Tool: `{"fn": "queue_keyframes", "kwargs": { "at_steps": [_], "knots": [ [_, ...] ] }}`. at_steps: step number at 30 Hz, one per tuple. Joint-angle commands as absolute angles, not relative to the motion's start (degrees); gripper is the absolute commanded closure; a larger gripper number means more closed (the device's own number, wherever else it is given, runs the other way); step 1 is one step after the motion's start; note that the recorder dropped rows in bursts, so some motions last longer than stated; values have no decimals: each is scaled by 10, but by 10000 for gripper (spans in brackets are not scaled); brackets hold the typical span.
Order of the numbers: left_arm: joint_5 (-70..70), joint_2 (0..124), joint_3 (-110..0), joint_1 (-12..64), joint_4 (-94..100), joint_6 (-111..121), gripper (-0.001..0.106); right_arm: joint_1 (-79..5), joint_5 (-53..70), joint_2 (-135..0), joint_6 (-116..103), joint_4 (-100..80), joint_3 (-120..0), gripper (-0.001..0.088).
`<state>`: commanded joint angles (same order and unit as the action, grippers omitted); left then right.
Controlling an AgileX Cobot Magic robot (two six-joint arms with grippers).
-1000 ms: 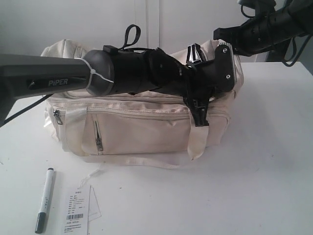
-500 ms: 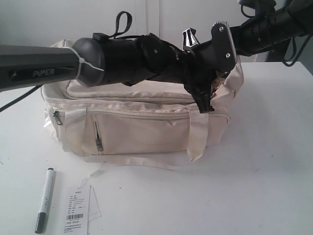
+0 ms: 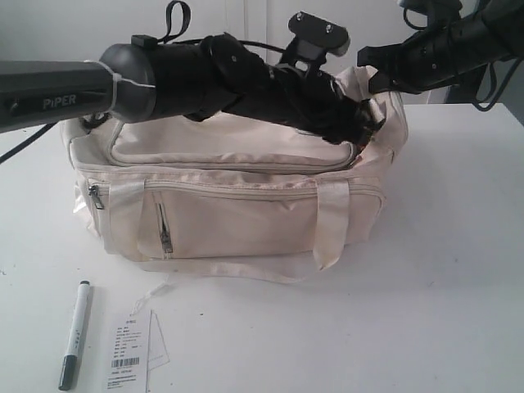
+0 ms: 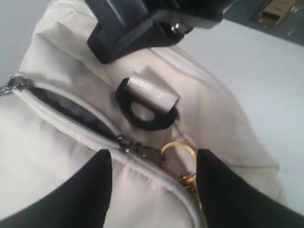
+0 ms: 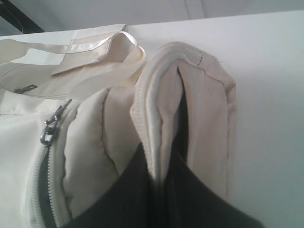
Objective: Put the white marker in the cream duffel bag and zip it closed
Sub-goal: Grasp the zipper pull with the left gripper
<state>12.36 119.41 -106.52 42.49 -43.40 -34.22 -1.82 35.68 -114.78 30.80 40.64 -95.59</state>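
Marker (image 3: 74, 334): I see it lying flat near the desk's (image 3: 442, 270) front left corner, dark cap toward the front edge. It is outside the bag and well apart from both grippers.
Tag (image 3: 131, 352): paper, just beside the marker, on the side away from the left edge.
Bag (image 3: 237, 214): mid desk, toward the back edge, zip pocket facing front, 1 handle hanging down its front.
Top zip: in my left wrist view a stretch is parted, with dark lining showing. The zip pull (image 4: 129, 144) sits at the end of that gap, a gold ring (image 4: 178, 151) just past it.
Left gripper (image 4: 153, 171): over the bag's right end, fingers spread, 1 on each side of the zip pull. I cannot tell whether they touch it.
Right gripper (image 5: 159, 185): at the bag's right end, fingers pressed together, pinching a raised fold of cream fabric.
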Motion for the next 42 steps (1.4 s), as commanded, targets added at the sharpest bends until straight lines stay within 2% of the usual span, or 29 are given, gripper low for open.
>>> {"fn": "queue_keyframes", "kwargs": {
  "at_steps": [2,5,11,18,24,26,27,30,42],
  "knots": [
    [162,1209,-1100,425,-433,-329,585,-18,357,-1148,308,406,-956,868],
    [225,1238,-1148,425,-409,-285,540,-18,357,-1148,308,406,-956,868],
    [288,1273,-1204,425,-221,-80,537,-18,357,-1148,308,406,-956,868],
    [207,1285,-1208,440,-231,-59,516,-18,357,-1148,308,406,-956,868],
    [209,1302,-1208,440,-196,-61,520,-18,356,-1148,308,406,-956,868],
    [229,1302,-1208,440,-150,-63,608,-18,356,-1148,308,406,-956,868],
    [252,1302,-1208,440,-113,-63,763,-18,356,-1148,308,406,-956,868],
    [271,1299,-1208,440,-103,-63,1041,-18,356,-1148,308,406,-956,868],
    [277,1250,-1208,440,-100,-64,1053,-18,357,-1148,308,406,-956,868]
  ]
}}
